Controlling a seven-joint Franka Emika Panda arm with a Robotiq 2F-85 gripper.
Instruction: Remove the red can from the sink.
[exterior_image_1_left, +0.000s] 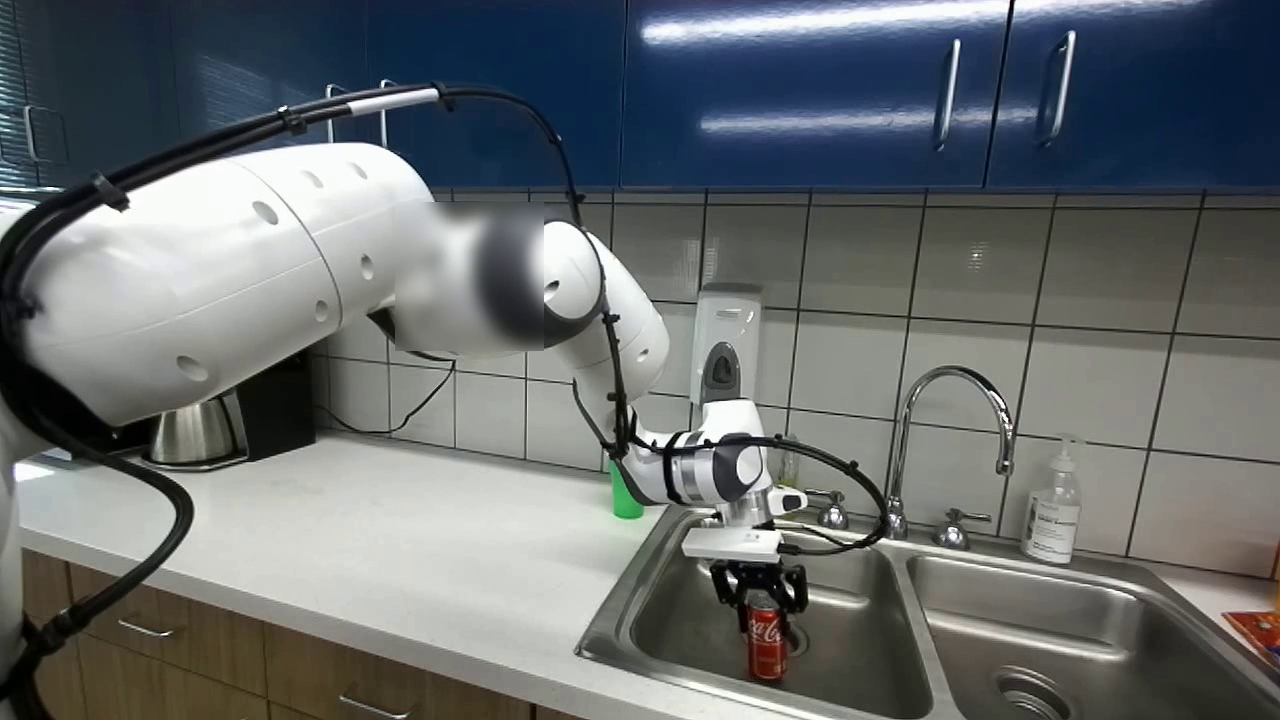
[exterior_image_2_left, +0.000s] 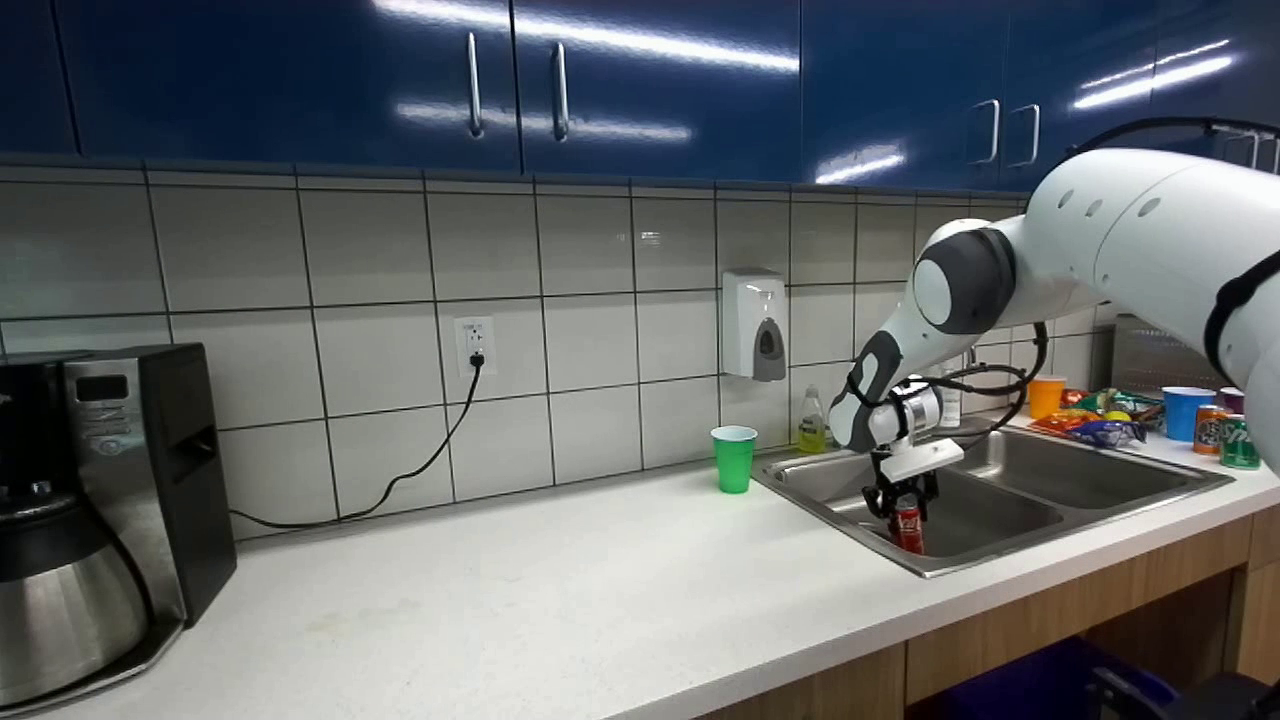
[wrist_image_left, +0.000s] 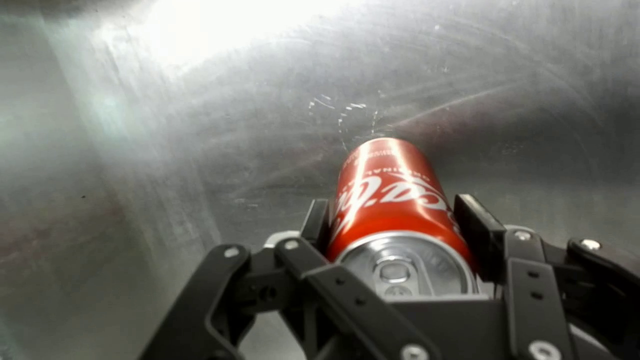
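Note:
The red can (exterior_image_1_left: 767, 645) stands about upright inside the nearer-to-counter basin of the steel sink (exterior_image_1_left: 915, 625). Both also show in an exterior view, the can (exterior_image_2_left: 909, 532) and the sink rim (exterior_image_2_left: 835, 522). My gripper (exterior_image_1_left: 766, 610) points down over the can; it also shows in an exterior view (exterior_image_2_left: 904, 508). In the wrist view my gripper (wrist_image_left: 390, 220) has one finger pad against each side of the can (wrist_image_left: 387, 187), near its silvery top. It is shut on the can. I cannot tell whether the can's base touches the basin floor.
A curved chrome faucet (exterior_image_1_left: 905, 420) rises behind the sink. A green cup (exterior_image_2_left: 734, 462) stands on the counter by the sink's corner. A soap bottle (exterior_image_1_left: 1052, 518) stands behind the second basin. Snack bags (exterior_image_2_left: 1105, 420), cups and cans lie past the sink. A dispenser (exterior_image_2_left: 754, 325) hangs above.

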